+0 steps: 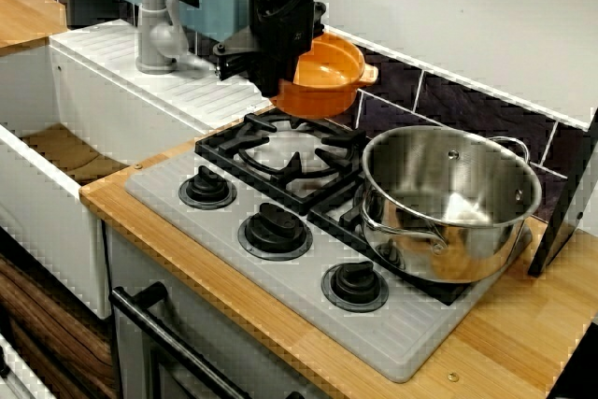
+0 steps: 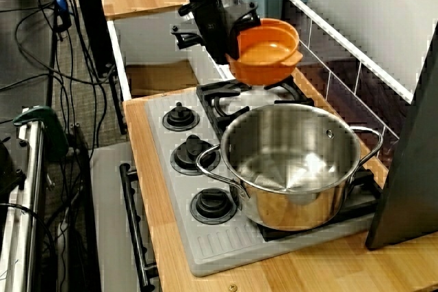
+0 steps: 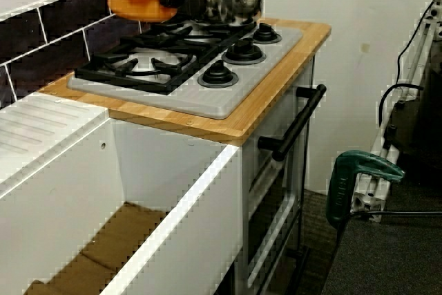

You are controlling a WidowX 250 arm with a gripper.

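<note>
- Right, the claw [image 1: 283,89] is clamped shut on one edge of the orange bowl [image 1: 329,77], and its black fingers pinch the rim on the side nearest the arm.
- The bowl hangs in the air over the back of the left burner grate [image 1: 285,156], clear of the iron and close to the dark tiled wall [image 1: 448,100].
- A grip on the rim alone leaves the rest of the bowl jutting out sideways. In the view from the stove's end it seems to sit slightly off level, and its inside looks empty.
- Just beside it, not touching, the steel pot [image 1: 448,203] stands upright on the right burner. It is empty, with a handle out to each side, squarely over the grate that carries it.
- Three black knobs [image 1: 276,229] line the front of the grey hob [image 1: 392,334], within easy reach from the front.
- The hob lies on the wooden bench [image 1: 523,334]. To the left are the white sink [image 1: 56,193] and its grey tap [image 1: 154,30], well apart from the bowl.
</note>
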